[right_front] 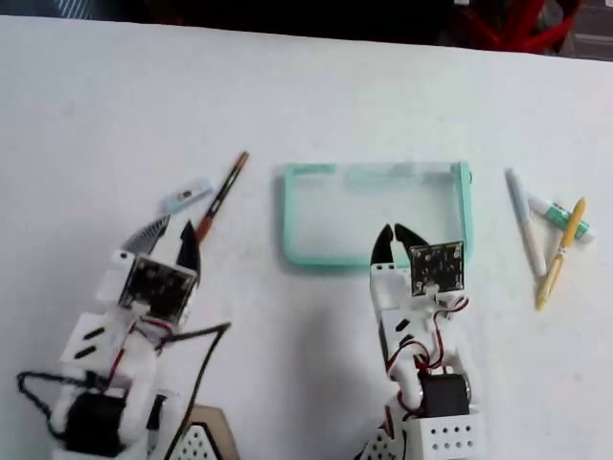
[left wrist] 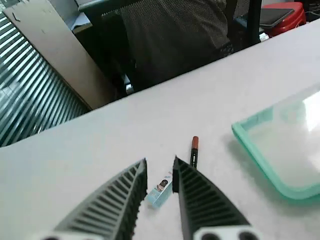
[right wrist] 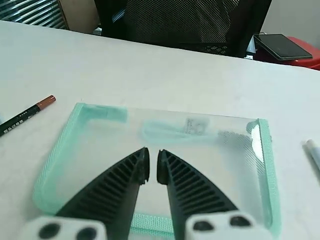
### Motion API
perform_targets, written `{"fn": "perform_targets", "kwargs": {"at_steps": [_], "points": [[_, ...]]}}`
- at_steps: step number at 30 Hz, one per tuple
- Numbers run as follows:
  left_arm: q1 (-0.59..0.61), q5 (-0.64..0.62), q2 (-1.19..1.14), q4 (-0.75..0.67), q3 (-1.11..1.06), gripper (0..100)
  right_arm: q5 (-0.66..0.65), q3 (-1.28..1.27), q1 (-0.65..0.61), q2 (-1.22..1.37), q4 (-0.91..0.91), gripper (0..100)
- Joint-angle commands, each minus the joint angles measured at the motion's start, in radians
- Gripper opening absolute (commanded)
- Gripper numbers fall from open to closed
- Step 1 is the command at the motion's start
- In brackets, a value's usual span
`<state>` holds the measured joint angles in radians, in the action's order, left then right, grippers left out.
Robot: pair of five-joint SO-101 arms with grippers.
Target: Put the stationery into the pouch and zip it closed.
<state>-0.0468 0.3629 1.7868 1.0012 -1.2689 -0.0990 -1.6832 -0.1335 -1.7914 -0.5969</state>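
Note:
The clear pouch [right_front: 374, 216] with a mint-green rim lies flat at the table's middle. My right gripper [right_front: 395, 238] hovers over its near edge; its own view shows the gripper [right wrist: 151, 160] partly open, with nothing held, above the pouch [right wrist: 165, 132]. My left gripper [right_front: 172, 233] stands open at the left, just short of a small light-blue eraser [right_front: 185, 196] and a brown-tipped black pencil [right_front: 222, 195]. In the left wrist view the eraser [left wrist: 160, 192] lies on the table seen through the gap of the open gripper [left wrist: 160, 167], with the pencil [left wrist: 194, 151] beside it.
Right of the pouch lie a white-blue pen [right_front: 525, 220], a green marker [right_front: 560, 218] and a yellow pen [right_front: 560, 254], crossing one another. Cables trail by the left arm's base [right_front: 192, 364]. A dark chair stands beyond the table's far edge [right wrist: 180, 25].

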Motion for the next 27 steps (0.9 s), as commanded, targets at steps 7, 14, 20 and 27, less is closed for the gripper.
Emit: {"fn": "perform_targets", "kwargs": {"at_steps": [7,14,20,27], "points": [[-0.012,-0.117,-0.719,0.041,0.468,10,-0.002,-0.008,0.001,-0.004,-0.022,4.6],[-0.008,-0.186,-1.165,-0.026,0.595,11,-0.002,-0.008,0.002,-0.002,-0.022,4.6],[-0.008,-0.235,-1.437,-0.144,0.603,11,0.000,-0.008,-0.001,-0.007,-0.022,4.6],[-0.018,-0.233,-1.391,-0.166,0.546,11,0.000,-0.008,-0.002,-0.007,-0.013,4.6]]}}
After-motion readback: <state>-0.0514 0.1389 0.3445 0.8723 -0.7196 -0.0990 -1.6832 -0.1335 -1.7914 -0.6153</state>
